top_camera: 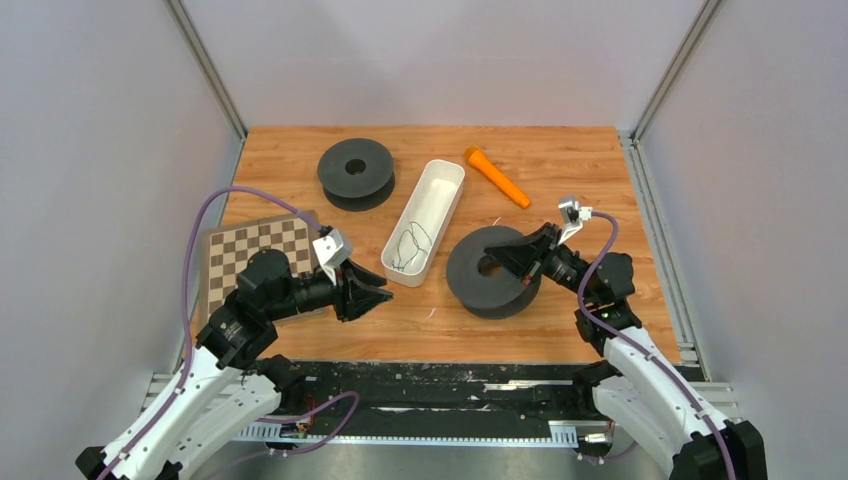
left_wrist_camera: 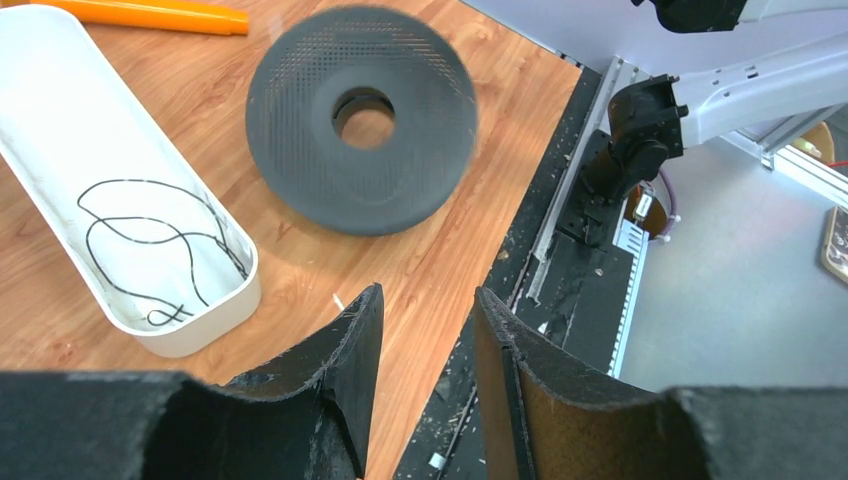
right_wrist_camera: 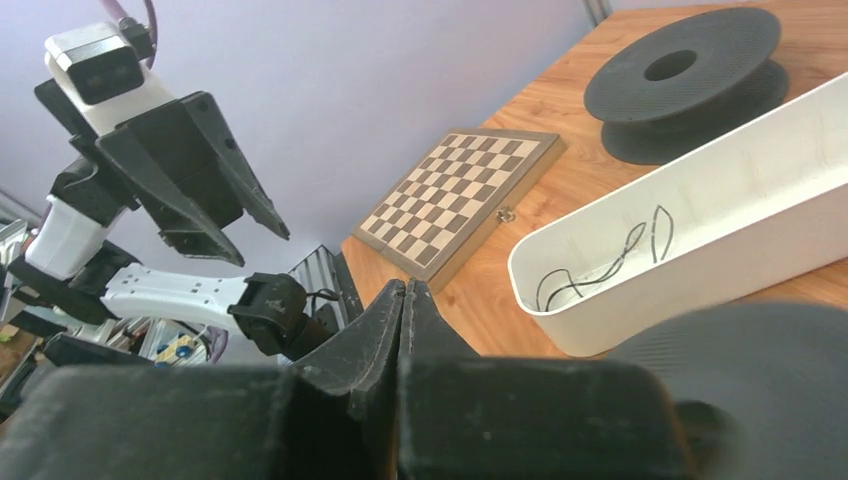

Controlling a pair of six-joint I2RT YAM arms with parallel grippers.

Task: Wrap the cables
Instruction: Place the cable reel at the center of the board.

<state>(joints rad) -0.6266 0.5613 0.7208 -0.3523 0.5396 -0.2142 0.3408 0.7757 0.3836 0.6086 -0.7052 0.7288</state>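
- The dark cable (top_camera: 408, 248) lies loose in the white tray (top_camera: 440, 175), bunched in slack loops at the end of the tray nearest the arms.
- In the left wrist view the dark cable (left_wrist_camera: 150, 250) curls over the floor of the white tray (left_wrist_camera: 200, 330) and reaches close to its rounded end wall.
- The tray sits slantwise in the middle of the desk (top_camera: 560, 160), between the two tools.
- The left tool (top_camera: 375, 295) hangs just left of the tray's near end, pointing towards it, apart from both tray and cable.
- Its fingers stand moderately apart with nothing between them; in its own view the left tool (left_wrist_camera: 428, 295) shows bare desk in the gap, with the cable up and to the left.
- The right tool (top_camera: 497, 255) is over the top of the near spool (top_camera: 470, 275), to the right of the tray and clear of the cable.
- The right tool (right_wrist_camera: 405, 290) has its fingers pressed flat together, and no wire shows between them.
- From that view the dark cable (right_wrist_camera: 600, 262) lies inside the white tray (right_wrist_camera: 720, 250), beyond the fingertips and to their right.
- The far spool (top_camera: 355, 172) stands at the back left, well apart from the cable.
- A chessboard (top_camera: 250, 250) lies at the left edge, partly under the left arm.
- An orange stick (top_camera: 497, 177) lies to the right of the tray's far end.
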